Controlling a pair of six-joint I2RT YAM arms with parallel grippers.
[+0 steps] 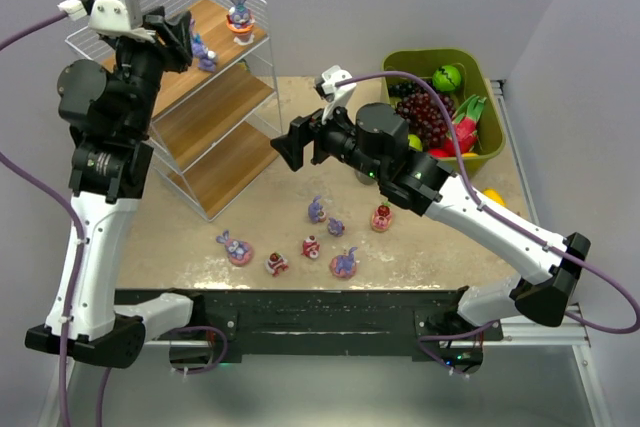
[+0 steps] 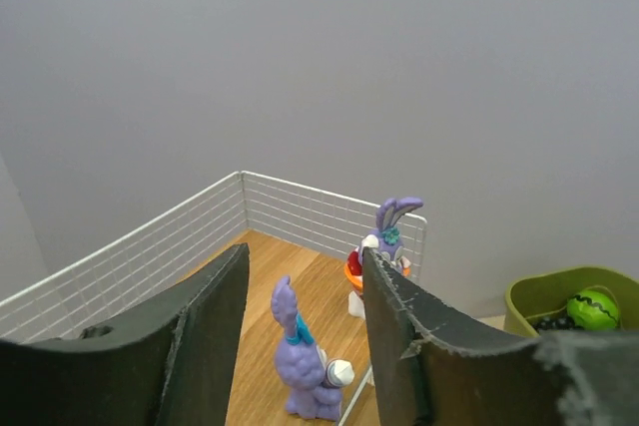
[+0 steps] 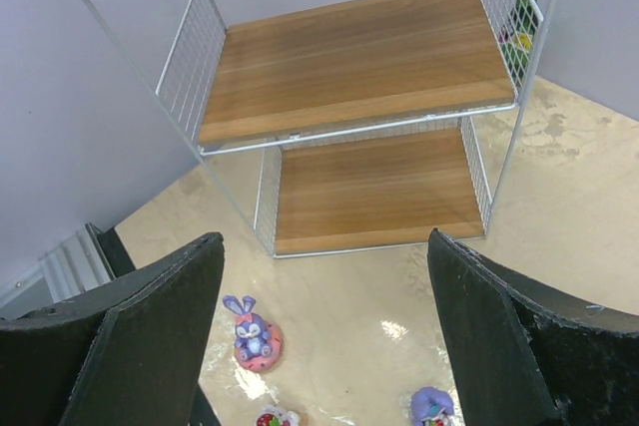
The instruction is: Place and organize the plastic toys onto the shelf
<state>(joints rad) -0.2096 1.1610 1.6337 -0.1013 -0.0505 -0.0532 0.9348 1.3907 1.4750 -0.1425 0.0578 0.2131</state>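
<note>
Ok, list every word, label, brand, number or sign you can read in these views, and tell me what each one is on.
There is no readable text in any view.
The shelf has plain wooden boards and bare wire.
The plastic toys show only colours, no lettering.
The green bin shows no label on its visible walls.

White wire shelf (image 3: 359, 57) with wooden boards; glossy plastic toys (image 1: 343, 265).
</note>
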